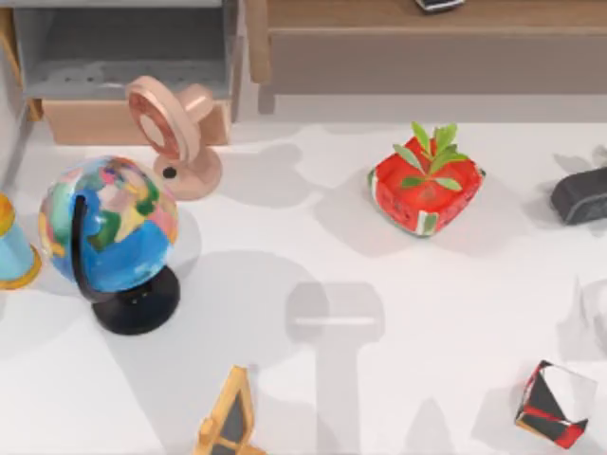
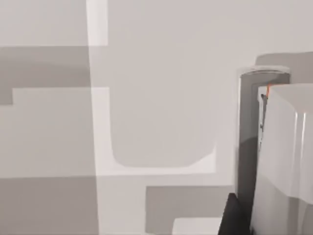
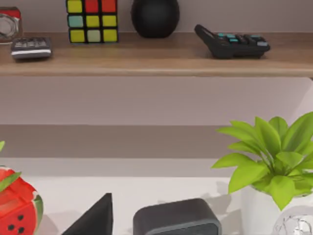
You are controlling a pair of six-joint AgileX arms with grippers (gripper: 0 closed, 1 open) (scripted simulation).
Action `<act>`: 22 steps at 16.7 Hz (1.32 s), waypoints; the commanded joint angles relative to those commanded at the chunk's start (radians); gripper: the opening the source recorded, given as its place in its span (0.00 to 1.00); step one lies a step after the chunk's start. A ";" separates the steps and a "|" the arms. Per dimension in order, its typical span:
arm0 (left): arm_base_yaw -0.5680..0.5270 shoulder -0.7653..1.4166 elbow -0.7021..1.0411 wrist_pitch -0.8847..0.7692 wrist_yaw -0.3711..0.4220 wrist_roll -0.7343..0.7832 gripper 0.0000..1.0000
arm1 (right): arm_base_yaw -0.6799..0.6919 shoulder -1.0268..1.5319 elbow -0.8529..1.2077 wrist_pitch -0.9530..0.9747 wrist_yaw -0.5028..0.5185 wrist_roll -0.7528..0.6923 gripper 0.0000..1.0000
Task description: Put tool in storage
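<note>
In my top view the orange-framed triangular piece (image 1: pixel 228 417) is cut off by the bottom edge, the dark grey box (image 1: pixel 580 194) by the right edge, and the blue cone with a yellow rim (image 1: pixel 13 248) by the left. In my right wrist view the watermelon-patterned pot (image 3: pixel 17 208) and the white pot of the leafy plant (image 3: pixel 259 208) are cropped. I cannot identify the pale blocks (image 2: pixel 281 161) in my left wrist view.

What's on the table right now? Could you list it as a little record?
back left: open drawer, fan
left: globe
middle: watermelon pot
front: orange triangle
front right: cube
right edge: dark box
shelf: colour cube, calculator
tool: cannot tell
end effectors: not seen clearly
</note>
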 joint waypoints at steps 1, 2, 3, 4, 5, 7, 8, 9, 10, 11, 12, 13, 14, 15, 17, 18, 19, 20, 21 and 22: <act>0.000 0.004 -0.003 0.007 0.000 0.000 0.00 | 0.000 0.000 0.000 0.000 0.000 0.000 1.00; 0.001 0.008 -0.007 0.012 0.001 0.000 0.00 | 0.000 0.000 0.000 0.000 0.000 0.000 1.00; 0.002 0.011 -0.011 0.012 0.000 0.000 0.00 | 0.000 0.000 0.000 0.000 0.000 0.000 1.00; 0.002 0.011 -0.011 0.012 0.000 0.000 0.00 | 0.000 0.000 0.000 0.000 0.000 0.000 1.00; 0.002 0.011 -0.011 0.012 0.000 0.000 0.00 | 0.000 0.000 0.000 0.000 0.000 0.000 1.00; 0.002 0.011 -0.011 0.012 0.000 0.000 0.08 | 0.000 0.000 0.000 0.000 0.000 0.000 1.00; 0.002 0.011 -0.011 0.012 0.000 0.000 0.15 | 0.000 0.000 0.000 0.000 0.000 0.000 1.00; 0.002 0.011 -0.011 0.012 0.000 0.000 0.23 | 0.000 0.000 0.000 0.000 0.000 0.000 1.00; 0.002 0.011 -0.011 0.012 0.000 0.000 0.30 | 0.000 0.000 0.000 0.000 0.000 0.000 1.00; 0.002 0.011 -0.011 0.012 0.000 0.000 0.38 | 0.000 0.000 0.000 0.000 0.000 0.000 1.00; 0.002 0.011 -0.011 0.012 0.000 0.000 0.45 | 0.000 0.000 0.000 0.000 0.000 0.000 1.00; 0.002 0.011 -0.011 0.012 0.000 0.000 0.53 | 0.000 0.000 0.000 0.000 0.000 0.000 1.00; 0.002 0.011 -0.011 0.012 0.000 0.000 0.60 | 0.000 0.000 0.000 0.000 0.000 0.000 1.00; 0.002 0.011 -0.011 0.012 0.000 0.000 0.68 | 0.000 0.000 0.000 0.000 0.000 0.000 1.00; 0.002 0.011 -0.011 0.012 0.000 0.000 0.83 | 0.000 0.000 0.000 0.000 0.000 0.000 1.00; 0.002 0.011 -0.011 0.012 0.000 0.000 0.90 | 0.000 0.000 0.000 0.000 0.000 0.000 1.00; 0.002 0.011 -0.011 0.012 0.000 0.000 0.98 | 0.000 0.000 0.000 0.000 0.000 0.000 1.00; 0.002 0.011 -0.011 0.012 0.000 0.000 1.00 | 0.000 0.000 0.000 0.000 0.000 0.000 1.00; 0.002 0.011 -0.011 0.012 0.000 0.000 1.00 | 0.000 0.000 0.000 0.000 0.000 0.000 1.00; 0.002 0.011 -0.011 0.012 0.000 0.000 1.00 | 0.000 0.000 0.000 0.000 0.000 0.000 1.00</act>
